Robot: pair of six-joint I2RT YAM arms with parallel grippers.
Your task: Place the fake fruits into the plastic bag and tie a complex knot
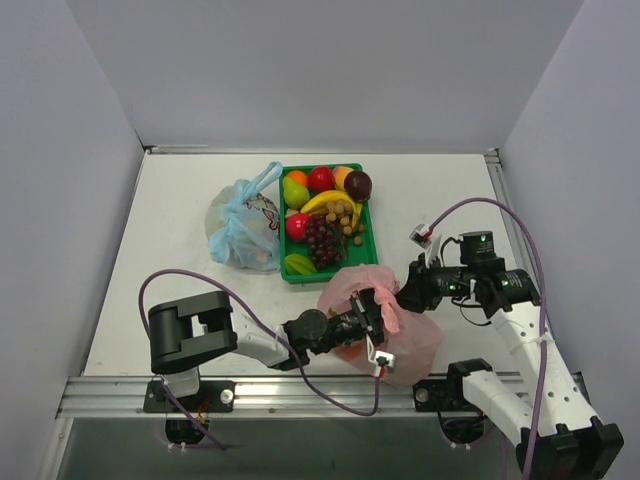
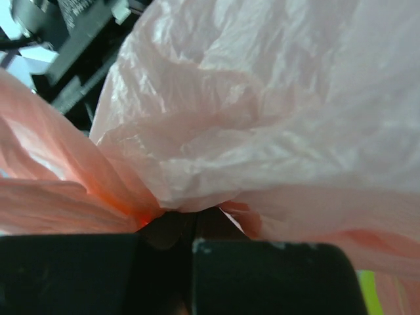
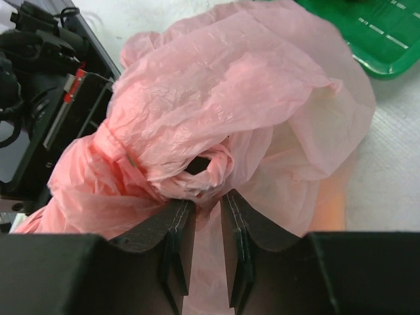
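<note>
Knot-tying stage: plastic bag (image 1: 415,345) sits at the near centre of the bench between both arms. The left tool (image 2: 193,244) is clamped on a gathered fold of its film, and the right tool (image 3: 209,209) is nearly together just beneath the loose knot (image 3: 209,167); whether it grips film cannot be told. The next move probably calls for drawing that loop tight against the left hold, though many fake fruits (image 1: 322,235) lie in the far green tray (image 1: 283,215).

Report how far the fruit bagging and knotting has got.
Done: little; a reddish shape shows through the pink bag, while most fruits sit in the green tray. In hand: left gripper pinches the bag's plastic near a twisted loop. Left: load fruit, finish the knot.
</note>
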